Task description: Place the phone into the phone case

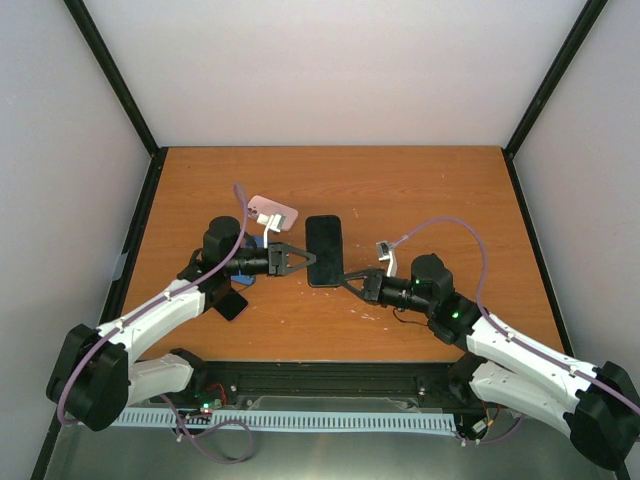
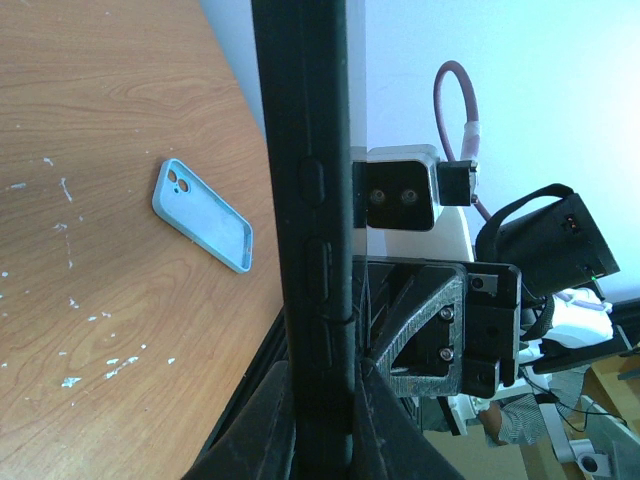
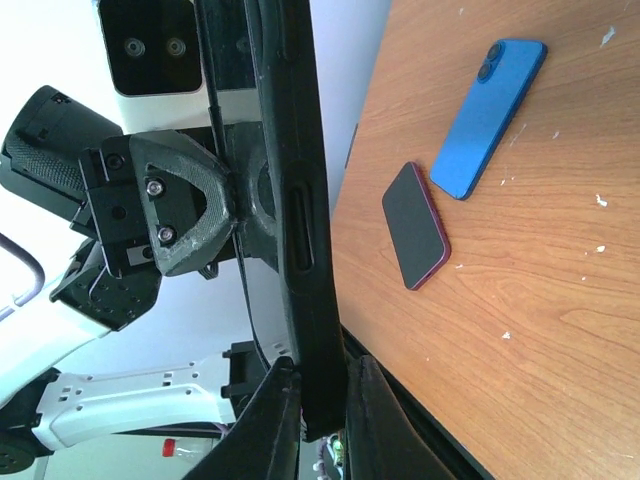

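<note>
A black phone (image 1: 323,250) hangs flat above the table middle, held by both grippers. My left gripper (image 1: 308,258) is shut on its left long edge, my right gripper (image 1: 350,281) on its near right corner. In the left wrist view the slab (image 2: 310,150) shows edge-on with raised button bumps like a case rim, pinched by my left gripper (image 2: 322,365). In the right wrist view (image 3: 300,200) my right gripper (image 3: 320,370) pinches it, and a thinner black layer parts from the slab; I cannot tell phone from case. A pale phone case (image 1: 272,212) (image 2: 203,215) lies behind my left gripper.
A blue phone (image 3: 490,115) (image 1: 252,268) and a dark phone with a maroon rim (image 3: 415,225) (image 1: 232,304) lie on the table under my left arm. The table's black front rail (image 1: 320,375) is beneath both arms.
</note>
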Controlling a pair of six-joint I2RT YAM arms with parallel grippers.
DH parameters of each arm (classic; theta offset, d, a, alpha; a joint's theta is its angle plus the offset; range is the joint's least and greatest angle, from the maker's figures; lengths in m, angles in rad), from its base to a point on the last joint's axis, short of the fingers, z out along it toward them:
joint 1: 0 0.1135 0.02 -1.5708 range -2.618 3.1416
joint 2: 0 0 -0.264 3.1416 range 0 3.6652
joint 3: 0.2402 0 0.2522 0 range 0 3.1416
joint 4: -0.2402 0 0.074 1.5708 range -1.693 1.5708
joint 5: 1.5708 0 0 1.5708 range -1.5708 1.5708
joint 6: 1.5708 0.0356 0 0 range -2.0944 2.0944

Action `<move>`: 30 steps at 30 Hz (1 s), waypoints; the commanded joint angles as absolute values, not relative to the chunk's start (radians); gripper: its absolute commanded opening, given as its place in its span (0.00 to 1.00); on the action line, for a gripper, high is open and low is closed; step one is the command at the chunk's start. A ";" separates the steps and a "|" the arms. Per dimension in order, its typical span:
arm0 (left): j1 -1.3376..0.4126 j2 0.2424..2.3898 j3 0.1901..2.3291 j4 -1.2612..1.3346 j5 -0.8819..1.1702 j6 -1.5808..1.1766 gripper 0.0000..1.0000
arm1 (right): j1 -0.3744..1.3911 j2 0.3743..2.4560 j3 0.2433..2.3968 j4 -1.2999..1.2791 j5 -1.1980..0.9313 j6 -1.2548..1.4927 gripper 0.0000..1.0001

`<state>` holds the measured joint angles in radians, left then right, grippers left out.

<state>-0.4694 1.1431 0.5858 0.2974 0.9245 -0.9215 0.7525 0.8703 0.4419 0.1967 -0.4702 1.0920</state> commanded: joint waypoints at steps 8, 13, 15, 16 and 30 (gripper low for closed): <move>-0.468 1.141 0.634 0.134 0.821 -0.759 0.00 | 0.756 0.847 0.447 0.136 -0.379 1.176 0.03; -0.468 1.165 0.638 0.159 0.883 -0.782 0.00 | 0.756 0.826 0.506 0.031 -0.368 1.032 0.22; -0.468 1.162 0.633 0.202 0.932 -0.807 0.00 | 0.756 0.805 0.524 -0.028 -0.354 0.980 0.37; -0.468 1.157 0.626 0.228 0.957 -0.825 0.00 | 0.756 0.789 0.521 -0.031 -0.352 0.962 0.44; -0.468 1.136 0.549 0.490 1.132 -0.970 0.00 | 0.756 0.851 0.462 0.247 -0.547 1.001 0.72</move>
<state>-0.4667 1.1564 0.5358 0.3721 1.0687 -0.9524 0.7551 0.8227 0.4789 0.0868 -0.4637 0.9668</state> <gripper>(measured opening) 0.106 0.755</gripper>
